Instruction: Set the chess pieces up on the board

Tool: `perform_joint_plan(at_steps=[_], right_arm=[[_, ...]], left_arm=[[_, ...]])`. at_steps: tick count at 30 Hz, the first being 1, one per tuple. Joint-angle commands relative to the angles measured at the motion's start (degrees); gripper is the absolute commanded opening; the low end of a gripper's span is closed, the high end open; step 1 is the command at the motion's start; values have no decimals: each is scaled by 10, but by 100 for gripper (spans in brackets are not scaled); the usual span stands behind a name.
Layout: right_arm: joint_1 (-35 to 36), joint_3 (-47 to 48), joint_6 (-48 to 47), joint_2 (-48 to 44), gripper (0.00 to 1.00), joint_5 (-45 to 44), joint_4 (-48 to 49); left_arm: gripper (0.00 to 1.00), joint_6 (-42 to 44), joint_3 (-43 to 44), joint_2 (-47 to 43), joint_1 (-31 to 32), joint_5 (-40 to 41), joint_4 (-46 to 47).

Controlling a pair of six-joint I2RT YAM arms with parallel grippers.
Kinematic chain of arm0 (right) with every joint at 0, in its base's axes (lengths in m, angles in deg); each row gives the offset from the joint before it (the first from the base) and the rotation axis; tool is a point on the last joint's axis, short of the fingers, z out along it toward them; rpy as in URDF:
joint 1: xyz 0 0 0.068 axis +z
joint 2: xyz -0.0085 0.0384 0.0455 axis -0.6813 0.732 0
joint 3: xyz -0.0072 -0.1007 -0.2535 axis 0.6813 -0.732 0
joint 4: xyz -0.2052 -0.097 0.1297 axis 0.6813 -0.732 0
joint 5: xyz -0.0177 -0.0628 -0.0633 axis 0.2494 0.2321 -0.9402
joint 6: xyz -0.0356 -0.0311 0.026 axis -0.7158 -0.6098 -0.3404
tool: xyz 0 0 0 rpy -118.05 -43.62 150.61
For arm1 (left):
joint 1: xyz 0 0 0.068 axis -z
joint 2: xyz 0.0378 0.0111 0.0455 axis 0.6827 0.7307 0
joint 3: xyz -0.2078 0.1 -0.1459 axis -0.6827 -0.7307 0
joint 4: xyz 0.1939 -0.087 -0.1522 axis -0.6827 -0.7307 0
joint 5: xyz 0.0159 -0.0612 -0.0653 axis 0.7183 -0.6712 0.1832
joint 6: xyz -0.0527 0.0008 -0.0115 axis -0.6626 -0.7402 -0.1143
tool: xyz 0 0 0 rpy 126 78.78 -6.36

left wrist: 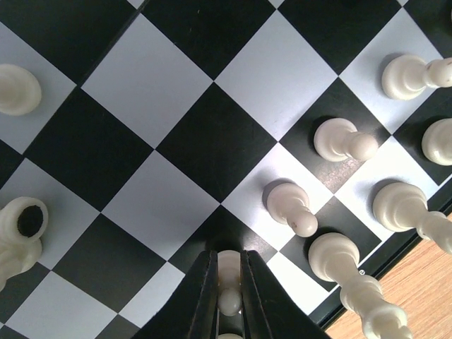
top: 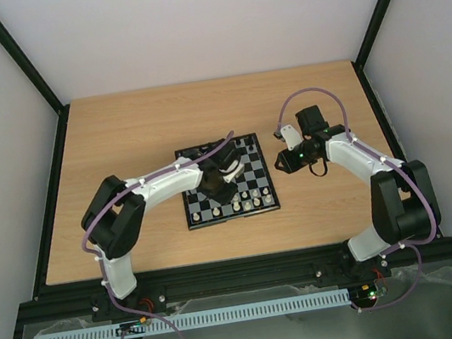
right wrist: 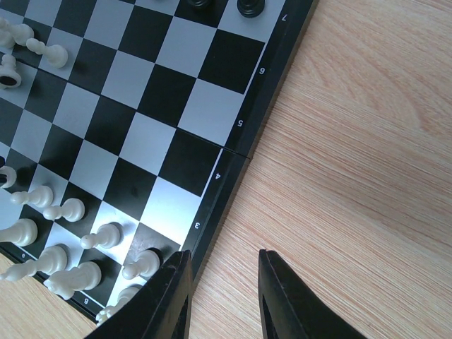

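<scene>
Your left jaws: clamped on a white pawn over the chessboard | your right jaws: parted, empty, straddling board edge and wooden surface.

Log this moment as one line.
left end effector: shut on white piece over board | right end effector: open, empty, at board edge | setup: unfinished

Bare middle, crowded near rows
Middle squares of the board lie free; white pieces crowd the near rows around the left tool, clamped on a pawn; bare desk lies off its right edge.
</scene>
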Motion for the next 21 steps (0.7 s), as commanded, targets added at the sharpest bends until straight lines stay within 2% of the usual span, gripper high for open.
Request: perform_joint_plan(at_steps=[1, 12, 21], right_arm=[[-2, 1, -7, 8, 28, 8, -25], [-2, 1, -8, 9, 28, 8, -26], [-2, 1, -8, 8, 29, 7, -26]], left_arm=[[8, 3, 1, 11, 1, -8, -8], [21, 4, 22, -2, 0, 1, -25], [25, -8, 56, -16, -20, 46, -13]])
